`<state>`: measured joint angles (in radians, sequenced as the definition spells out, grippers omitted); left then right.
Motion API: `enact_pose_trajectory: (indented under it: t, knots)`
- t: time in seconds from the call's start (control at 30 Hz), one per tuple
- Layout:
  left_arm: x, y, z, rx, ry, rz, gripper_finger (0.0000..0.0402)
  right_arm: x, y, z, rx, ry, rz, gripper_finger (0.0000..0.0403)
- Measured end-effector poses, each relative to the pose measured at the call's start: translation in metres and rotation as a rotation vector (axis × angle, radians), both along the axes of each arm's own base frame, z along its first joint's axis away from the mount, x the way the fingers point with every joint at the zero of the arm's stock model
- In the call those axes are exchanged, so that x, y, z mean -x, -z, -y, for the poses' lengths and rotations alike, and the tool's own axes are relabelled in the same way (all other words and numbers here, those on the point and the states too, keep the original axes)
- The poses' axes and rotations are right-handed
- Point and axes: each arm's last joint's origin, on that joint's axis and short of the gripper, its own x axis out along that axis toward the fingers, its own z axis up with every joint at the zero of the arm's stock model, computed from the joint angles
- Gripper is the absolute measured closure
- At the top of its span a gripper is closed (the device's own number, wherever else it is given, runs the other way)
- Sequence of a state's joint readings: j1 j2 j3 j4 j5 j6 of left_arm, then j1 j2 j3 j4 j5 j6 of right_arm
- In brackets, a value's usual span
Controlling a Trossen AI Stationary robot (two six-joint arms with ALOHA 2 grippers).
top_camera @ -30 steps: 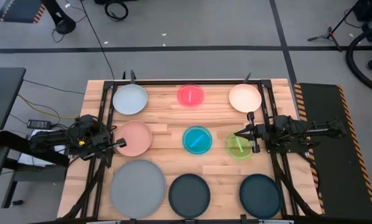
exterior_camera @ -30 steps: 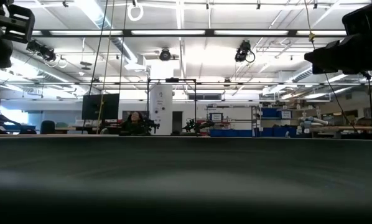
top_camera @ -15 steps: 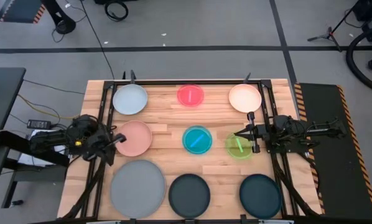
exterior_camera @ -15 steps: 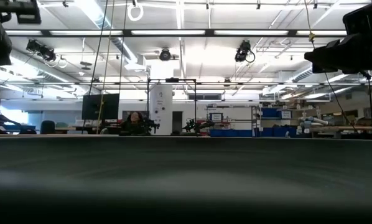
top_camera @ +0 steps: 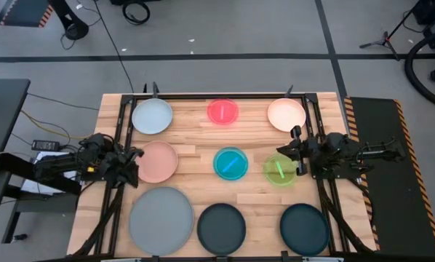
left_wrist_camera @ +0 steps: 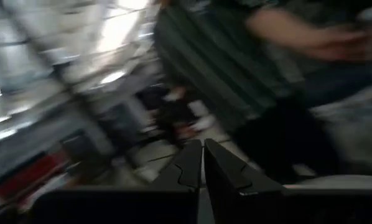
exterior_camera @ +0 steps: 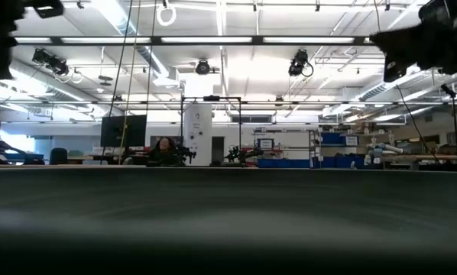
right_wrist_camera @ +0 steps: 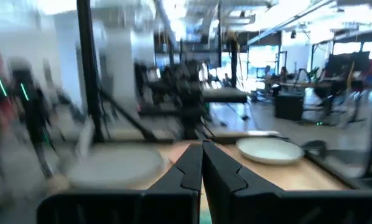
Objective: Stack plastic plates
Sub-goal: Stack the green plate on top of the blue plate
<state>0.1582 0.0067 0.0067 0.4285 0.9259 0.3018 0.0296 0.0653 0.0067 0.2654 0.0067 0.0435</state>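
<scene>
The high view shows nine plates lying flat on the wooden table. Along the far side are pale blue-grey, red and cream. In the middle row are salmon pink, cyan and lime green. Near me are large grey and two dark teal. My left gripper is shut, by the salmon plate's left rim. My right gripper is shut, above the lime plate's far rim. In both wrist views the fingers meet on nothing.
Black rails run along the table's left and right sides. A dark plate's rim fills the bottom of the low view. A person in a striped top stands beyond the table in the left wrist view.
Both arms have risen in the low view. My left gripper has drawn back from the salmon plate's near-left rim toward the table's far edge. My right gripper has risen and turned. Both wrist views are blurred by motion. No plate has moved.
</scene>
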Motion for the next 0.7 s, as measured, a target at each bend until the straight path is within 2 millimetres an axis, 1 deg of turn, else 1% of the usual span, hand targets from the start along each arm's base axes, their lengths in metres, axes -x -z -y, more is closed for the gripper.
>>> enact_pose_trajectory:
  t: [0.07, 0.17, 0.27, 0.33, 0.4, 0.47, 0.5, 0.57, 0.7]
  knots:
    - [0.000, -0.006, -0.002, 0.160, -0.085, -0.021, 0.0375, 0.001, -0.004, 0.000, -0.096, -0.022, 0.043, 0.0385]
    - [-0.001, -0.011, -0.006, 0.407, -0.159, -0.093, 0.0375, 0.002, -0.009, 0.000, -0.216, -0.055, 0.086, 0.0385]
    - [-0.001, -0.012, -0.007, 0.558, -0.172, -0.140, 0.0375, 0.003, -0.012, 0.000, -0.357, -0.093, 0.119, 0.0385]
    - [0.000, -0.014, -0.007, 0.592, -0.164, -0.137, 0.0375, 0.004, -0.013, 0.002, -0.443, -0.061, 0.139, 0.0385]
    - [0.000, -0.014, -0.007, 0.588, -0.164, -0.128, 0.0375, 0.004, -0.013, 0.004, -0.585, -0.013, 0.169, 0.0385]
    - [0.000, -0.015, -0.007, 0.590, -0.161, -0.123, 0.0375, 0.005, -0.015, 0.006, -0.715, -0.007, 0.206, 0.0385]
    - [0.000, -0.015, -0.007, 0.600, -0.154, -0.128, 0.0375, 0.005, -0.015, 0.006, -0.749, -0.012, 0.211, 0.0385]
    - [0.001, -0.016, -0.007, 0.630, -0.136, -0.142, 0.0375, 0.005, -0.015, 0.006, -0.756, -0.036, 0.203, 0.0385]
    - [0.001, -0.016, -0.007, 0.629, -0.137, -0.142, 0.0375, 0.005, -0.015, 0.004, -0.736, -0.081, 0.185, 0.0385]
